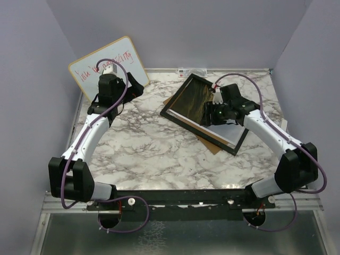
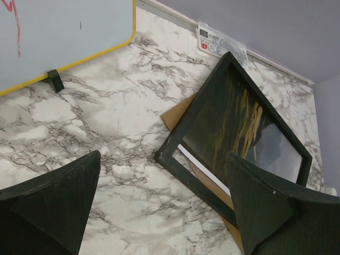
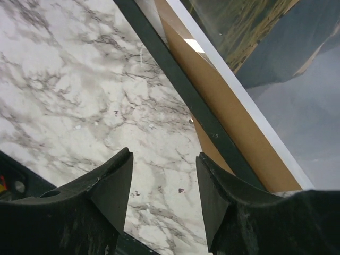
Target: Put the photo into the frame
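Note:
The black frame lies flat at the right middle of the marble table, on top of a brown board. The photo lies inside the frame's opening, glossy, dark with golden streaks. In the left wrist view its white margin sits askew of the frame, leaving a strip of brown board bare beside the photo. My right gripper hovers over the frame's right half, open and holding nothing. The right wrist view shows the right gripper above bare marble beside the frame's rail. My left gripper stands wide open, clear of the frame.
A wood-edged whiteboard with red handwriting leans against the back left wall, close behind the left arm. A small white label lies at the table's back edge. Grey walls close in the left, back and right sides.

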Robot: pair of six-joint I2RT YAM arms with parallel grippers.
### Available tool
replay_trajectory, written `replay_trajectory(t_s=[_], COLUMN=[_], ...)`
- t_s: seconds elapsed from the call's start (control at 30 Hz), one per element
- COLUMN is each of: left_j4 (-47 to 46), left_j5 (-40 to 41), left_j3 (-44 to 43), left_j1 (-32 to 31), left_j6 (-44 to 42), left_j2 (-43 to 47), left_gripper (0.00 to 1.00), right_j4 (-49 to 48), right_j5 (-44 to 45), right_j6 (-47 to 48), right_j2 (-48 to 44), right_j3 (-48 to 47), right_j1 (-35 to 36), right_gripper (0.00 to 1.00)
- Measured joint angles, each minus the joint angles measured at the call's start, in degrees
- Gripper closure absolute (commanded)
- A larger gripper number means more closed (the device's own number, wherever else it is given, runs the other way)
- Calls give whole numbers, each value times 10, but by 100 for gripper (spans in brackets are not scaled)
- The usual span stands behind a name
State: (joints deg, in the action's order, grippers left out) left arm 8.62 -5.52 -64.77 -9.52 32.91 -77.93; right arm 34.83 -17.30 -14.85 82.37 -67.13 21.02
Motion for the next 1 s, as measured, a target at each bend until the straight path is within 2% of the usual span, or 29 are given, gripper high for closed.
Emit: replay_trajectory(t_s=[0.2,0.43,0.63,1.0], left_j4=[-6,-9,-19,-34], left_j5=[7,7,6,2], left_j3=[2,2,2,2], left_j1=[0,0,0,0], left_j6=[7,8,12,24], left_j2=[-19,-48,-58,-72], left_gripper=[1,1,1,1], right_j4=[-2,5,0,-4], right_j5=[33,81,103,84], right_j6=[56,125,178,234], right_j2=[88,201,220,253], right_j3=[-7,-68,-87,-85], right_j1=[46,76,78,91], right_gripper=[47,46,45,45])
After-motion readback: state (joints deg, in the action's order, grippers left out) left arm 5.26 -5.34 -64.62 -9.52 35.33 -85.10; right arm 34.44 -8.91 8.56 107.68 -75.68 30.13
